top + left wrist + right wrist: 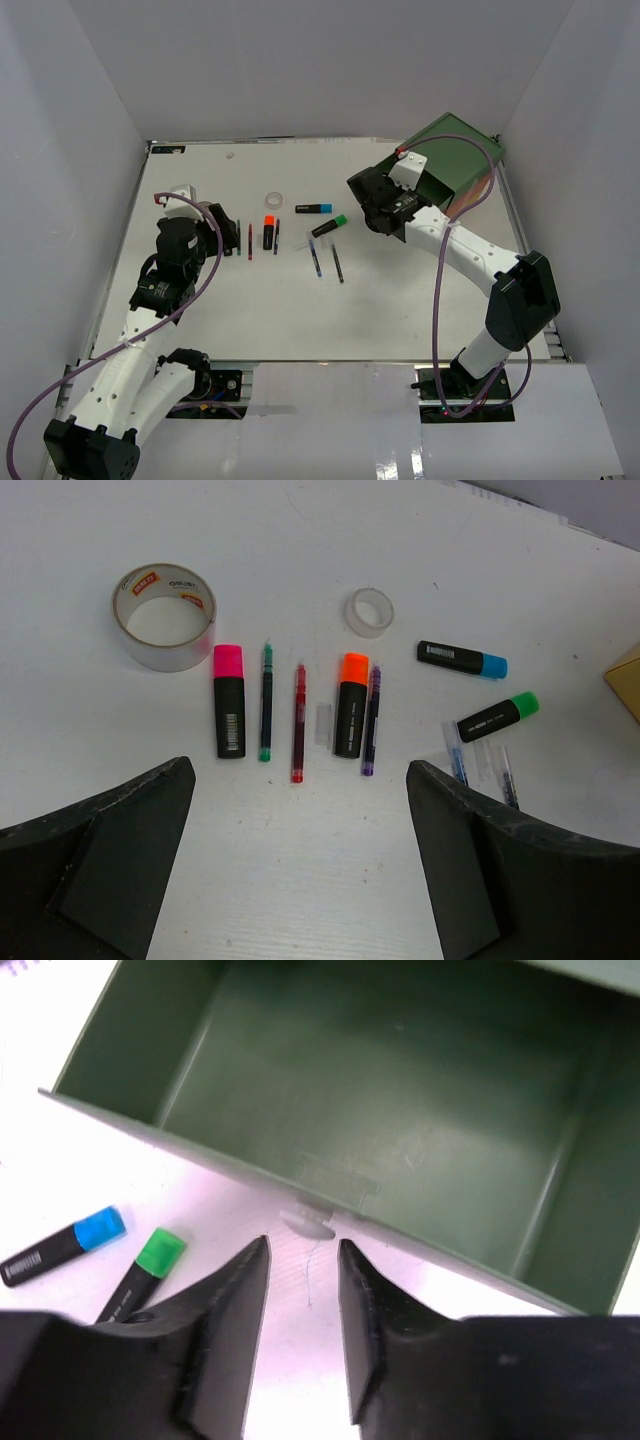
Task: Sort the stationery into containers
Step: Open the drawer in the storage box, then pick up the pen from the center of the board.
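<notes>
The stationery lies in a loose row on the white table. The left wrist view shows a beige tape roll [163, 615], a small clear roll [370, 612], a pink-capped marker [229, 700], an orange-capped marker [350, 702], a blue-capped marker [462, 659], a green-capped marker [498, 716] and several thin pens [299, 723]. My left gripper [300, 780] is open wide and empty, hovering just short of the row. The chest's green top drawer [400, 1090] is pulled open and empty. My right gripper [303, 1245] is open by a narrow gap, its tips just short of the white knob [310, 1222].
White walls enclose the table on three sides. The chest [455, 165] stands at the back right, close to the right wall. The right arm's purple cable [437, 300] loops over it. Bare table [300, 320] lies between the row and the arm bases.
</notes>
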{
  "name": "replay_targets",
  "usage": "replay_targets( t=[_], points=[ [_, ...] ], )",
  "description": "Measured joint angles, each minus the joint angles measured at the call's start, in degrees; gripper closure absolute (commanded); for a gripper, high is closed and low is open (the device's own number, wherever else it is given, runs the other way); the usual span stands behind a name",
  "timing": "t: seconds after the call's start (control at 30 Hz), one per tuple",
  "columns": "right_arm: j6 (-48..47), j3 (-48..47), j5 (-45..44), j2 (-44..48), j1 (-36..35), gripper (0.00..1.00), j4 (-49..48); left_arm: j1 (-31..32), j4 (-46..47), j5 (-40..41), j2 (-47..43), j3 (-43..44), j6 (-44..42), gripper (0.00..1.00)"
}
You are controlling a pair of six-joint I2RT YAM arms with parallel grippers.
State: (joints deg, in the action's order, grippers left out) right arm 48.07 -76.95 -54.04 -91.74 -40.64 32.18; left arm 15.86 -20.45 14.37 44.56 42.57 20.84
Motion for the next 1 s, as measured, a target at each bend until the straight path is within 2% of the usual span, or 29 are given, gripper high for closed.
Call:
replay_targets(
  t=[0.3, 0.47, 0.57, 0.77, 1.0],
  points=[
    [-2.2, 0.0, 1.6, 1.4, -1.7, 0.38, 0.9, 0.0, 0.0, 0.0, 0.0, 0.0, 0.0, 0.02],
    [-10.2, 0.0, 5.1, 4.0, -4.3, 0.26, -1.0, 0.0, 0.0, 0.0, 0.0, 0.0, 0.0, 0.02],
    [-17.7, 0.0, 11.8, 4.9, -5.7, 0.21, -4.3, 0.0, 0.0, 0.0, 0.0, 0.0, 0.0, 0.02],
    [-29.4, 0.8, 26.1, 4.7, -6.3, 0.23, -10.6, 0.0, 0.0, 0.0, 0.3, 0.0, 0.0, 0.02],
    [-30.1, -3.5, 28.9, -4.9, -6.3, 0.24, -12.7, 0.0, 0.0, 0.0, 1.0, 0.0, 0.0, 0.02]
  ],
)
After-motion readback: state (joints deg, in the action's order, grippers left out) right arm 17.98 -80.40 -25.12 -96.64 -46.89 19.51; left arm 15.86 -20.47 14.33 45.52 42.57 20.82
